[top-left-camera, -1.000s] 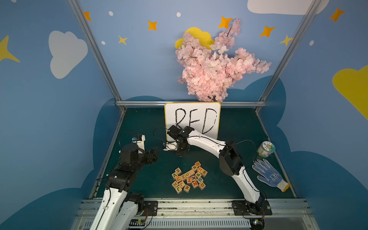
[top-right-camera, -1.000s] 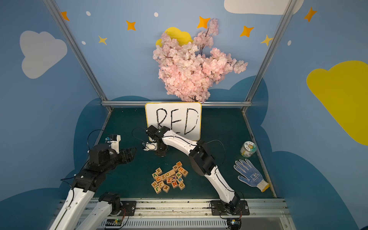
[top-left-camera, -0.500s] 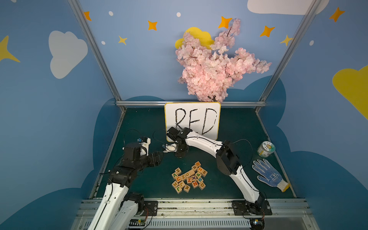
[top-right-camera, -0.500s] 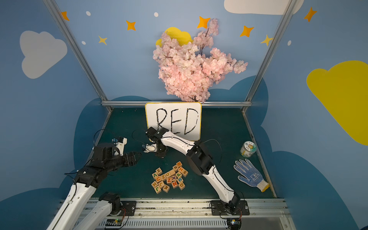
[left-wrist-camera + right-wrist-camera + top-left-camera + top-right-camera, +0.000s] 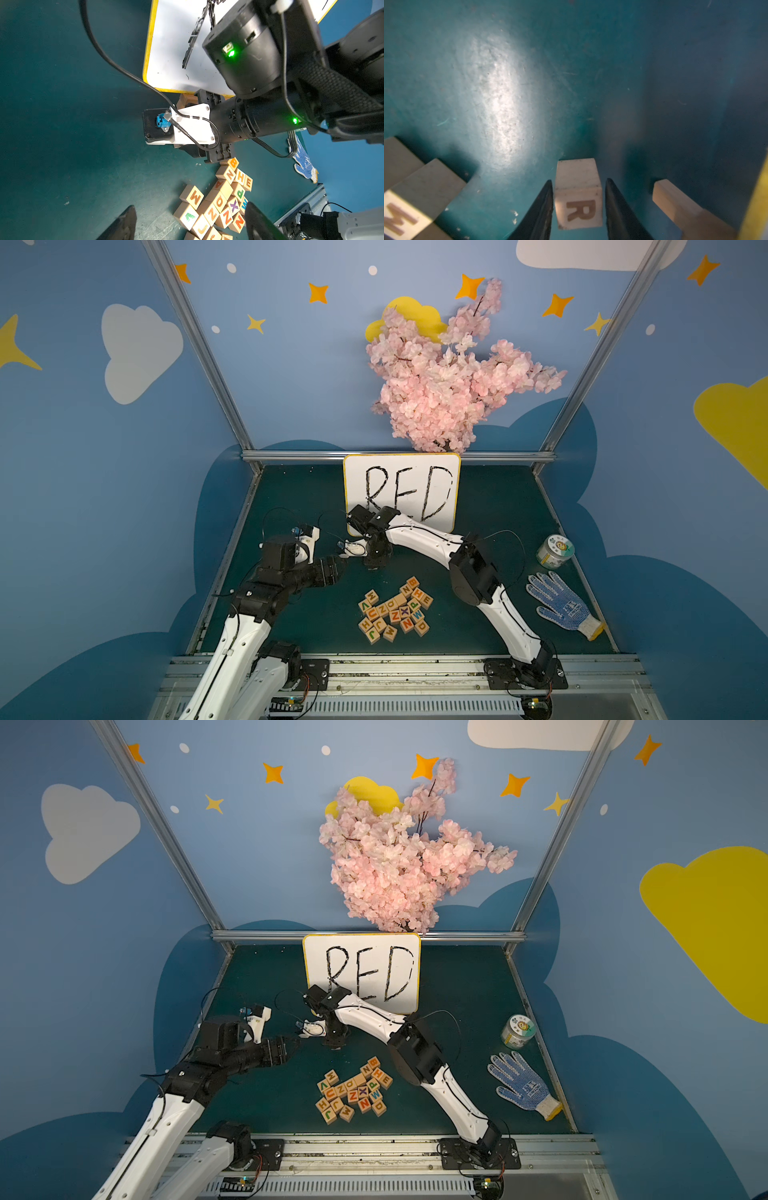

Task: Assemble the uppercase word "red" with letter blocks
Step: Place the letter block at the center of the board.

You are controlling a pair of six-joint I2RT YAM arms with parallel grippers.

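The right end effector (image 5: 579, 180) points down at the counter (image 5: 291, 497). Its jaws stand slightly apart, one on each side of the R block (image 5: 578, 199), with a sliver of gap on both sides, so nothing is clamped. That cube sits flat on the counter, its orange R facing up. It lies just in front of the whiteboard (image 5: 415, 472), between the board's yellow rim and the pile of letter blocks (image 5: 395, 610).

The left end effector (image 5: 190, 207) hangs beside it with its jaws well apart and empty, aimed toward the same spot.

To my eye the R is set down as the first letter of the word, and the step in hand is letting go of it. The next move calls for a straight lift, so neither finger nudges the cube. After that comes a reach into the pile for the E block (image 5: 426, 600) at its far edge. The D block (image 5: 421, 626) is at the near corner.
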